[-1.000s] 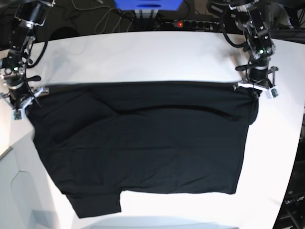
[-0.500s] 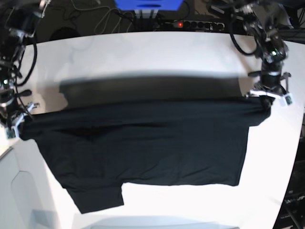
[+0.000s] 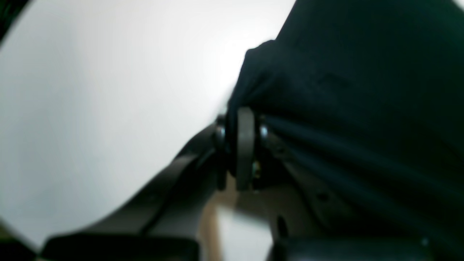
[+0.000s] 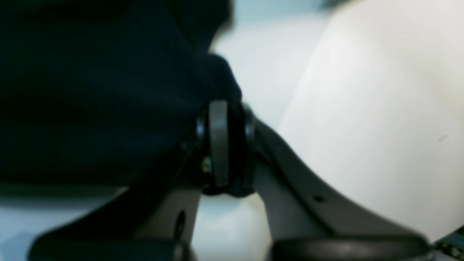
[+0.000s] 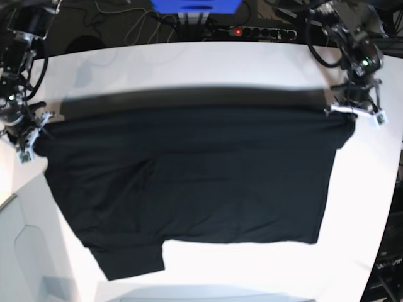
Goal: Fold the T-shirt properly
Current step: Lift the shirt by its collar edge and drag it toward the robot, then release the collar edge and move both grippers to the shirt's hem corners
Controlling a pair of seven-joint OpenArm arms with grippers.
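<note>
Stretching the T-shirt point(image 5: 189, 176) taut between 2 grippers looks like the step in hand: the left gripper point(image 5: 354, 113) is clamped on 1 far corner of the cloth and the right gripper point(image 5: 30, 135) is clamped on the opposite far corner, each wrist view showing black fabric bunched between closed jaws. That far edge runs straight between them and casts a shadow band on the white table point(image 5: 189, 69), so it seems lifted, while the near part, with 1 sleeve at the near left of the base view, lies on the surface. By my reading the next move calls for both arms travelling together at equal height, keeping the edge tight so no crease forms, then laying it down squarely. No containers show in any view.
</note>
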